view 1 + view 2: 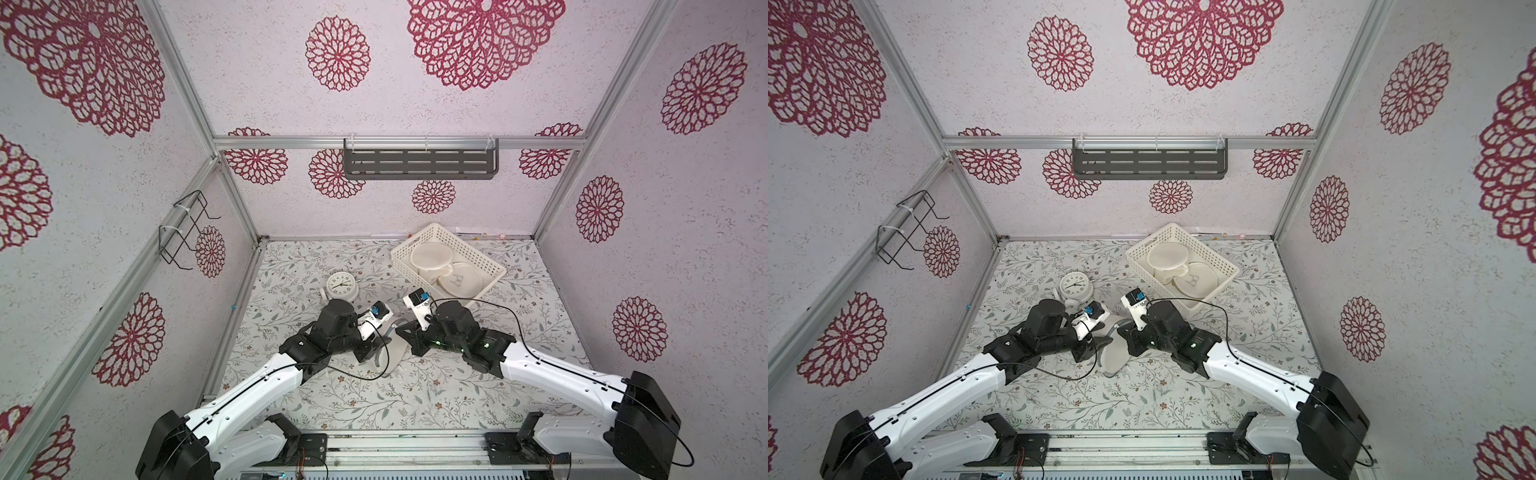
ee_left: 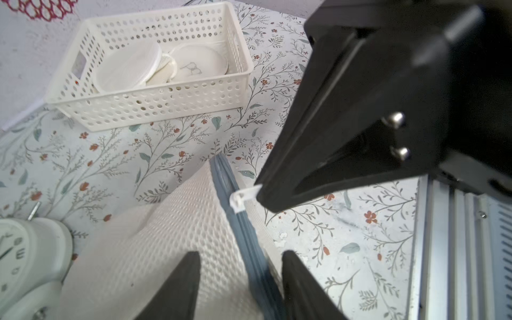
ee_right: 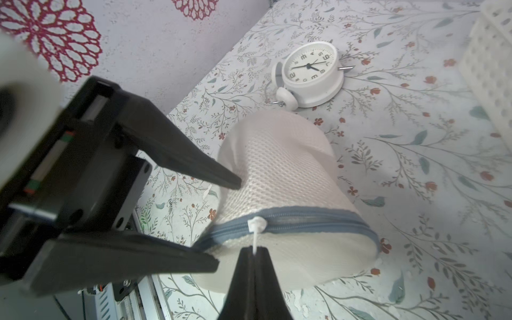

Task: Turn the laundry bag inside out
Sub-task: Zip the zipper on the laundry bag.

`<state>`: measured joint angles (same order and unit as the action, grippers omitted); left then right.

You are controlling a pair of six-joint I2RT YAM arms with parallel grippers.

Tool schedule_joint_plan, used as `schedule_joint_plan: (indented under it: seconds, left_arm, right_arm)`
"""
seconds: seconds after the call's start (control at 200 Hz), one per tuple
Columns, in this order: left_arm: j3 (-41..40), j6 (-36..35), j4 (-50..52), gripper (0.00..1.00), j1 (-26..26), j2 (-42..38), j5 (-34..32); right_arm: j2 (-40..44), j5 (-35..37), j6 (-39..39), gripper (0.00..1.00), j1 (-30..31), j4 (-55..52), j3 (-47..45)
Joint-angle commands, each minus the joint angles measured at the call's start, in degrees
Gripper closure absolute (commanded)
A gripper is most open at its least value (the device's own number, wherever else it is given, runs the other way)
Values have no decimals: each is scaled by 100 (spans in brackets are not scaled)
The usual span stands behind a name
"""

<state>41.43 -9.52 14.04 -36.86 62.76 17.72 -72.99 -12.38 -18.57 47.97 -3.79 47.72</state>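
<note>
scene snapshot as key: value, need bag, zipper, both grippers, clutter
bag: white mesh, held up between the grippers
zipper: grey, looks shut where visible
right gripper: shut on the white pull
left gripper: open, jaws straddling the bag's zipper edge
clock: white, lying face up, beyond the left gripper
basket: white, perforated, far right side, holds round white discs
progress: bag not yet turned

Nicely bright and even, soft diffuse light, hardly any shadows, no glare. Wide-angle stretch toward the edges in both top views. Wrist views crisp mid-frame but pretty mushy up close: clock (image 2: 27, 260) at lower left, white casing (image 3: 22, 110) at upper left.
</note>
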Motion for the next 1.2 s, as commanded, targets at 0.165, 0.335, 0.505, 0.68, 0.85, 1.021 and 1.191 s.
schedule_joint_plan:
  seconds: [0.165, 0.335, 0.505, 0.68, 0.85, 1.021, 1.191]
  left_arm:
    - [36, -85, 2, 78, -20, 42, -5]
    - [111, 10, 2, 75, -23, 130, 2]
    - [140, -74, -4, 98, -20, 142, -137]
    - [56, -258, -71, 100, -26, -148, -205]
    - [-397, -123, -798, 100, -23, -706, -603]
    - [-759, 287, -1336, 100, -31, -862, -614]
    - [-749, 270, -1098, 84, -32, -553, -566]
  right_arm:
    - [134, -209, -128, 100, 55, 793, -55]
    - [180, -262, -223, 100, 53, 884, -113]
    - [327, -19, -376, 100, 36, 885, -196]
    - [737, 755, -965, 100, -200, 455, -406]
    - [1409, 1123, -1903, 100, -561, 74, -1133]
    - [1788, 1053, -2292, 100, -648, 230, -1612]
    - [1588, 879, -1883, 100, -648, 254, -1324]
